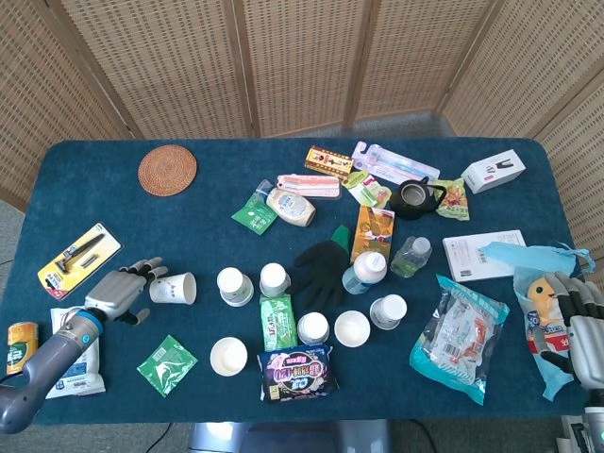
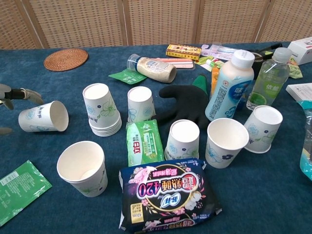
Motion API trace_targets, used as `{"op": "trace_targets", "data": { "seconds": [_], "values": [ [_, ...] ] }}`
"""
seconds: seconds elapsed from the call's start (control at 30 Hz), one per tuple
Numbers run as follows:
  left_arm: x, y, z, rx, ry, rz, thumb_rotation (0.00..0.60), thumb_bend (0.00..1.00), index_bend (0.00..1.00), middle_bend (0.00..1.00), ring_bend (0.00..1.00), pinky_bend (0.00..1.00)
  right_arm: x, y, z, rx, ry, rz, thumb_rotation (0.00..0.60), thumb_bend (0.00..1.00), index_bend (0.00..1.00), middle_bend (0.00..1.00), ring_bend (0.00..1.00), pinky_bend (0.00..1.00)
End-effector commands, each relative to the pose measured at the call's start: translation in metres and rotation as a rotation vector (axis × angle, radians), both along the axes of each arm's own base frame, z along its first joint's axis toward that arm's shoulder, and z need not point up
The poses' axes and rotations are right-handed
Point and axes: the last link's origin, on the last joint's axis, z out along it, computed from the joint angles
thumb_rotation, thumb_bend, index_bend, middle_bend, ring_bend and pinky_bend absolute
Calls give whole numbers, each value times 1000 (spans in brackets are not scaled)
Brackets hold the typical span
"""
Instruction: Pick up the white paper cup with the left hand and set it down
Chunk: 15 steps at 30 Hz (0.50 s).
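A white paper cup [image 1: 175,288] with a blue print lies on its side on the blue table, its mouth facing right; the chest view shows the same cup [image 2: 44,117] at the left. My left hand [image 1: 118,294] sits just left of the cup's base, fingers apart and holding nothing. Its fingertips [image 2: 19,92] reach over the cup's closed end, and I cannot tell whether they touch it. My right hand [image 1: 571,321] hovers at the table's right edge with fingers spread and nothing in it.
Several upright paper cups [image 1: 235,285] stand right of the lying cup, one of them a stack [image 2: 101,109]. A green sachet [image 1: 167,364], a white packet [image 1: 75,363] and a razor card [image 1: 79,259] surround the left hand. A black glove [image 1: 321,272] and bottles [image 1: 364,271] lie mid-table.
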Motion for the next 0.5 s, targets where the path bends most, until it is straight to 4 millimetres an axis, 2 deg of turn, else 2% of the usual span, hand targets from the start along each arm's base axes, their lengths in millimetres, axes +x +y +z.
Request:
{"op": "trace_targets", "data": {
  "seconds": [0.03,0.33,0.5],
  "values": [
    [0,0,-1,1,1,0,600,447,95,0,23,201,0,0,0,1,-2,1,600,494,0,0,0,0],
    [3,1,-6,10,6,1,600,447,103,0,41,214,-2,-3,-2,10,-18,2,600,494,0,0,0,0],
    [5,2,-9,27,5,3,600,447,152,6,69,227,-5,-3,0,6,-26,3,600,493,0,0,0,0]
  ]
}}
